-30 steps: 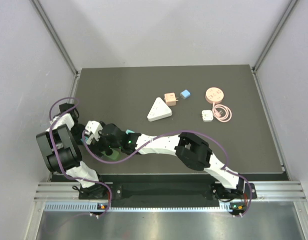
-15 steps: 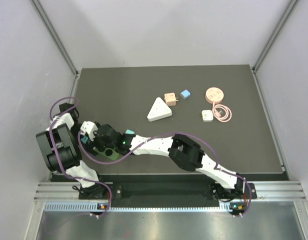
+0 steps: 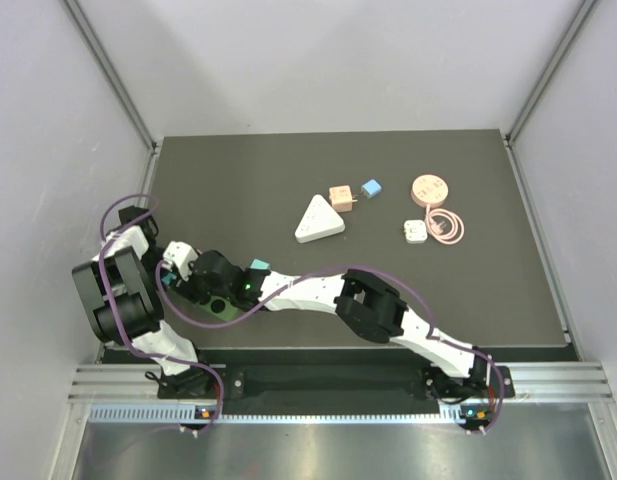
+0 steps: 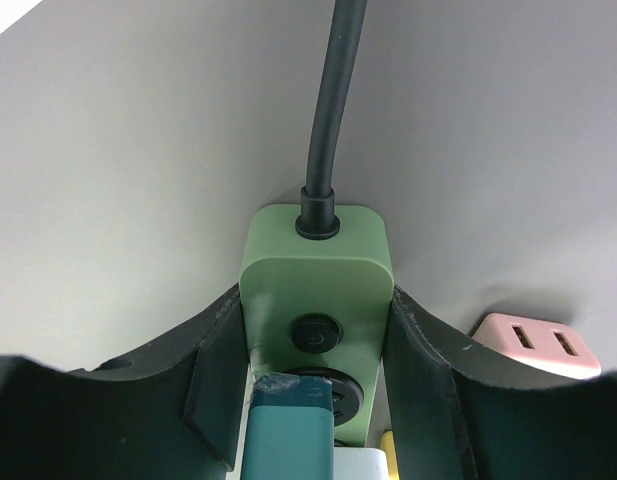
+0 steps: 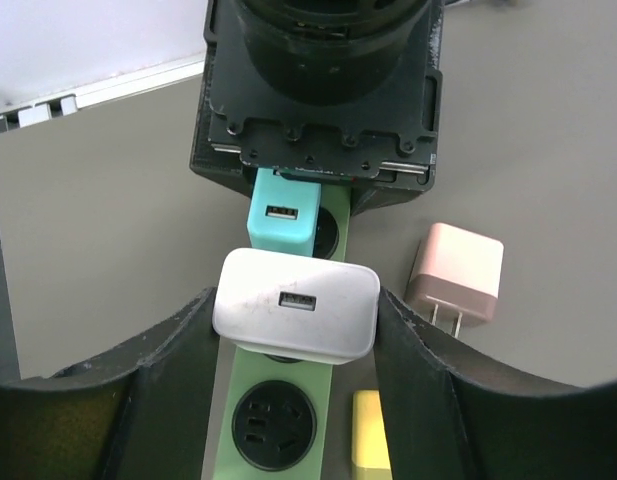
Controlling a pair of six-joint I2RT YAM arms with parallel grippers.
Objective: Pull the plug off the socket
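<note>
The green power strip (image 4: pixel 315 262), at the near left of the table (image 3: pixel 468 290), is clamped by the left gripper (image 4: pixel 316 372). The white plug (image 5: pixel 296 318), seated in it beside a teal plug (image 5: pixel 282 222), is clasped by the right gripper (image 5: pixel 296 332).

Dark grey matte table (image 3: pixel 508 290) carries everything. Long green plastic power strip (image 4: pixel 315 262) lies flat at 8 o'clock, near the front-left edge. White triangular plastic socket block (image 3: pixel 318 219) sits near centre. Small pink square adapter (image 3: pixel 341 197) is just beside it at 1 o'clock, with the small blue cube adapter (image 3: pixel 370 188) next along. Round pink disc (image 3: pixel 427 189) is at 2 o'clock. Small white plug (image 3: pixel 416 231) and coiled pink cable (image 3: pixel 450 228) lie just in front of it. In the right wrist view, a pink two-prong charger (image 5: pixel 455 273) and a yellow block (image 5: pixel 369 445) lie beside the strip.
</note>
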